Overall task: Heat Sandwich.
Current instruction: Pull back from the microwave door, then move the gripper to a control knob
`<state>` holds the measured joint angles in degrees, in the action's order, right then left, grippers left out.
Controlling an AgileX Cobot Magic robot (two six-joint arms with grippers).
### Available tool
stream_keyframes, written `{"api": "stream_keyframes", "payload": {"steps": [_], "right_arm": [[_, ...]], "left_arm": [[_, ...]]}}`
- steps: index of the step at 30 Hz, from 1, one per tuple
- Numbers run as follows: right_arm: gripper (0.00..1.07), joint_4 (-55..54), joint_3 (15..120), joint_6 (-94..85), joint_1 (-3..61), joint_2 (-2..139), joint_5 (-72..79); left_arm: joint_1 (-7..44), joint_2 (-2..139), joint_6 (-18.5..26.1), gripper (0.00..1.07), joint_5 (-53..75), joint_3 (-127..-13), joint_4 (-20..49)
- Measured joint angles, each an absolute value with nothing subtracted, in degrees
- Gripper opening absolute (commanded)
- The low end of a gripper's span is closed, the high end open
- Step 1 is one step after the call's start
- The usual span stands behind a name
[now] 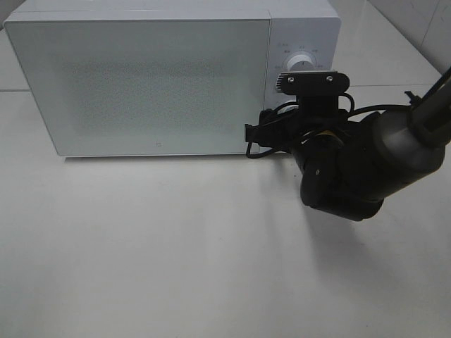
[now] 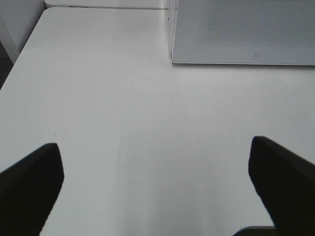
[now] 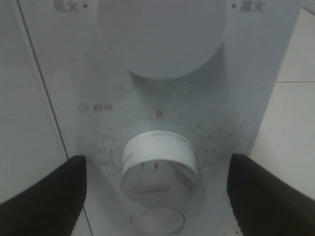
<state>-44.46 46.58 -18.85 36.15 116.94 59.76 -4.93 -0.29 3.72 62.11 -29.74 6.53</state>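
The sandwich is out of view. The white microwave (image 1: 141, 77) stands at the back of the table with its door (image 1: 141, 84) shut. My right arm (image 1: 352, 169) reaches to its control panel (image 1: 303, 70), and the wrist camera mount hides the fingers there. In the right wrist view my right gripper (image 3: 156, 169) is open, with a dark finger (image 3: 44, 196) on either side of the white timer knob (image 3: 157, 164) and gaps between. The larger power knob (image 3: 162, 34) sits above it. My left gripper (image 2: 155, 147) hangs open over bare table, holding nothing.
The white table (image 1: 176, 267) stretches in front of the microwave. The left wrist view shows the microwave's lower front corner (image 2: 236, 34) and the table's edge (image 2: 22, 54) beyond it. A round button (image 3: 158, 221) lies under the timer knob.
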Motion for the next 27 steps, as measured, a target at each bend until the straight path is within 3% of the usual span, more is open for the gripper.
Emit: {"api": "stream_keyframes", "payload": {"steps": [9, 13, 14, 16, 20, 27], "right_arm": [[0.71, -44.1, 46.7, -18.9, 36.2, 116.9, 59.8], [0.51, -43.9, 46.7, -18.9, 36.2, 116.9, 60.3], [0.51, -43.9, 46.7, -18.9, 36.2, 116.9, 60.3], [0.34, -43.9, 46.7, -18.9, 36.2, 116.9, 61.0], [0.18, -43.9, 46.7, -18.8, 36.2, 116.9, 61.1], [0.18, -43.9, 46.7, -18.8, 36.2, 116.9, 61.1]], "left_arm": [[-4.9, -0.3, 3.7, 0.98, 62.1, -29.7, 6.5], [-4.9, -0.3, 3.7, 0.98, 62.1, -29.7, 6.5], [-4.9, -0.3, 3.7, 0.98, 62.1, -29.7, 6.5], [-4.9, -0.3, 3.7, 0.98, 62.1, -29.7, 6.5], [-4.9, -0.3, 3.7, 0.98, 62.1, -29.7, 6.5], [-4.9, -0.3, 3.7, 0.98, 62.1, -29.7, 6.5]]}}
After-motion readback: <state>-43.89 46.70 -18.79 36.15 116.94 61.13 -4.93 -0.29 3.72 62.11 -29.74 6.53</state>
